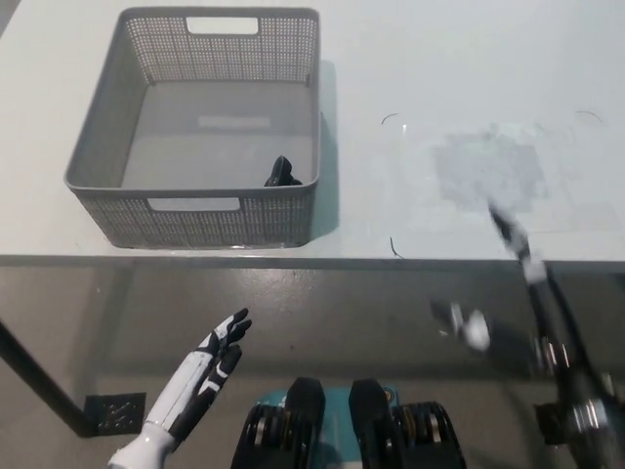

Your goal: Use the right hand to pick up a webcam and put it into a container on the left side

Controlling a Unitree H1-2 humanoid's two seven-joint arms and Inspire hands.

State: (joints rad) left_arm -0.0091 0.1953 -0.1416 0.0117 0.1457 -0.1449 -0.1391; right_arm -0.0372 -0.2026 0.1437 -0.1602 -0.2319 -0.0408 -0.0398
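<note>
Lying small and black in the grey basket point(107, 151), webcam point(282, 173); right hand point(522, 256) motion-blurred, fingers unreadable.

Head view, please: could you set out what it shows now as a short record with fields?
Container: grey perforated plastic basket with handle slots, on the white table, left part.
Webcam: small black webcam inside the basket, at the near right corner of its floor.
Left hand: white left hand at lower left, below the table edge, open, holding nothing.
Right hand: black right hand at lower right, blurred by motion; open or shut cannot be told.
Task state: webcam already in the basket.
</note>
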